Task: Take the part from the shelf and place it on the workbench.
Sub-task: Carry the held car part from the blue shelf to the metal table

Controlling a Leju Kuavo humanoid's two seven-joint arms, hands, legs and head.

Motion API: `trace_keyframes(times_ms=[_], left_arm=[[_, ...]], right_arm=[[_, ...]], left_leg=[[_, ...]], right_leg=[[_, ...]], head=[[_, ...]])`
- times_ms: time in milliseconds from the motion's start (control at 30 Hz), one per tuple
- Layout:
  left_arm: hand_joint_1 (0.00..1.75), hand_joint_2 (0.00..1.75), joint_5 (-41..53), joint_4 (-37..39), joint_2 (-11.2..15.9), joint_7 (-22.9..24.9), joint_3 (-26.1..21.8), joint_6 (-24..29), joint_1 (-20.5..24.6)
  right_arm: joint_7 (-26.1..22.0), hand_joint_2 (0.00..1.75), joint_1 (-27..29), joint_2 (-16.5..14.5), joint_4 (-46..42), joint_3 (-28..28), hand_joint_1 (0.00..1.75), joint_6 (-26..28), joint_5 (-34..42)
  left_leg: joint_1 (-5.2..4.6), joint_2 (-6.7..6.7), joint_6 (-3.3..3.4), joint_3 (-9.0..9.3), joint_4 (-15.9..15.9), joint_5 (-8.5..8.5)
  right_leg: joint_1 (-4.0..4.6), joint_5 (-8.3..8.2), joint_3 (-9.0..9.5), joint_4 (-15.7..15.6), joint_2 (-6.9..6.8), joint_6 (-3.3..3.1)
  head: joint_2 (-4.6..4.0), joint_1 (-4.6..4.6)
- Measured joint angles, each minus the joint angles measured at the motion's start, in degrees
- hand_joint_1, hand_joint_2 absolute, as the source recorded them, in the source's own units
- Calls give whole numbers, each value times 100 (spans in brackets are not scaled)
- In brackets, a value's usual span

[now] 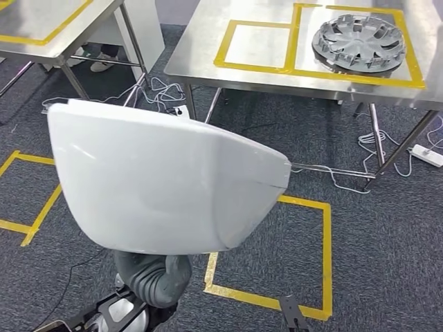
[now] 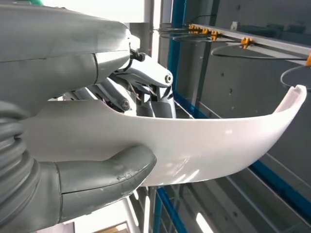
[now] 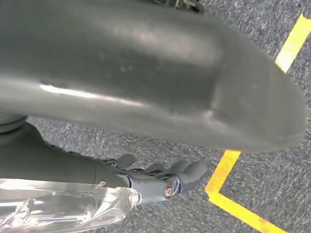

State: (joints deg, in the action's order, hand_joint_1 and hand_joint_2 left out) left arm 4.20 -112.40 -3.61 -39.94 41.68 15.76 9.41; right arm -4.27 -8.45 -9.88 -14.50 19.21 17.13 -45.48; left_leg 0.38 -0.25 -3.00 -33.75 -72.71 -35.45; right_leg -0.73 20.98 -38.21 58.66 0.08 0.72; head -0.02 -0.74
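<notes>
Grey carpet (image 1: 386, 228), two steel tables (image 1: 250, 62); one wheel cover (image 1: 359, 43) on nearer. One white part (image 1: 162, 180) gripped by left hand (image 2: 110, 141). Right hand (image 3: 161, 182) empty, fingers extended.

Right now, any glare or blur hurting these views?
Head view: sharp, soft sheen on the white part. Left wrist view: blown-out backlight behind the left robot hand. Right wrist view: part of the right robot hand is a close, out-of-focus mass; carpet sharp.

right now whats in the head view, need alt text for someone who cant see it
A large white curved part fills the middle, held up over grey carpet by the left hand. Beyond it stands a steel workbench marked with yellow tape, with a grey wheel cover on it.
</notes>
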Motion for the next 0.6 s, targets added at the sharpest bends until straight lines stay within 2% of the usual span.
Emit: trace_keyframes(times_ms=[33, 67, 100, 133, 200, 233, 267, 367, 400, 433, 500, 533, 567, 600], left_arm=[[175, 175, 2, 0, 7, 0, 0, 14, 0], [175, 175, 4, -1, 13, 0, 0, 29, 0], [175, 175, 6, -1, 19, 0, 0, 41, 0], [175, 175, 7, -1, 25, 0, 0, 52, 0], [175, 175, 8, -1, 34, 0, 1, 70, 1], [175, 175, 8, -2, 37, 0, 4, 76, 0], [175, 175, 7, -3, 39, 1, 7, 80, 0], [175, 175, 1, -6, 35, 1, 12, 82, 3], [175, 175, -1, -7, 31, 1, 14, 81, 4], [175, 175, -1, -7, 27, 1, 15, 79, 5], [175, 175, -3, -7, 24, 1, 19, 74, 5], [175, 175, -4, -7, 24, 1, 21, 73, 4], [175, 175, -5, -7, 24, 1, 23, 72, 4], [175, 175, -7, -7, 24, 1, 25, 72, 4]], right_arm=[[1, 0, 20, 0, 1, 0, 0, -1, 0], [2, 0, 38, 0, 2, 0, 0, -2, 0], [3, 0, 46, 0, 2, 0, 0, -3, 0], [3, 0, 47, 0, 3, 0, 0, -4, 0], [3, 0, 43, 0, 3, 0, 0, -6, 0], [3, 0, 40, 0, 3, -1, 0, -7, 1], [3, 0, 37, 0, 3, -1, 0, -9, 2], [3, 0, -1, 0, 1, -2, 0, -15, 1], [3, 0, -22, 0, 1, -3, 0, -15, 1], [3, 0, -39, 0, 1, -3, 0, -15, 2], [3, 0, -50, 0, 2, -4, 0, -15, 2], [3, 0, -46, 0, 2, -4, 0, -15, 2], [3, 0, -42, 0, 2, -4, 0, -15, 2], [3, 0, -41, 0, 2, -4, 0, -15, 2]], left_leg=[[1, 0, -4, -144, -31, -246], [2, 0, 0, -250, 12, -396], [2, 0, 10, -313, 131, -378], [2, 1, 26, -330, 358, -148], [1, 17, 64, -300, 1035, 635], [-1, 26, 89, -283, 1310, 973], [-6, 29, 117, -278, 1471, 1172], [-2, 12, 227, -232, 1530, 1261], [6, 12, 263, -206, 1540, 1258], [14, 13, 295, -181, 1549, 1251], [3, 11, 339, -150, 1549, 1213], [-3, 6, 351, -136, 1548, 1193], [-7, -3, 353, -115, 1547, 1171], [-9, -13, 349, -84, 1546, 1145]], right_leg=[[-4, 54, 92, -25, 16, -2], [-9, 111, 180, -38, 38, 2], [-13, 167, 258, -42, 63, 13], [-17, 222, 332, -42, 83, 31], [-11, 322, 440, -22, 111, 83], [-1, 373, 464, -9, 118, 116], [9, 424, 473, 3, 120, 152], [8, 550, 516, 20, 100, 260], [6, 629, 485, 129, 85, 289], [4, 763, 384, 366, 71, 312], [6, 1101, -9, 1116, 51, 338], [7, 1199, -207, 1440, 49, 343], [7, 1185, -327, 1587, 49, 344], [7, 1048, -336, 1505, 49, 338]], head=[[0, 0], [0, -1], [0, -2], [0, -4], [0, -14], [0, -14], [0, -14], [0, -1], [0, 12], [0, 20], [0, 39], [0, 39], [0, 42], [0, 41]])
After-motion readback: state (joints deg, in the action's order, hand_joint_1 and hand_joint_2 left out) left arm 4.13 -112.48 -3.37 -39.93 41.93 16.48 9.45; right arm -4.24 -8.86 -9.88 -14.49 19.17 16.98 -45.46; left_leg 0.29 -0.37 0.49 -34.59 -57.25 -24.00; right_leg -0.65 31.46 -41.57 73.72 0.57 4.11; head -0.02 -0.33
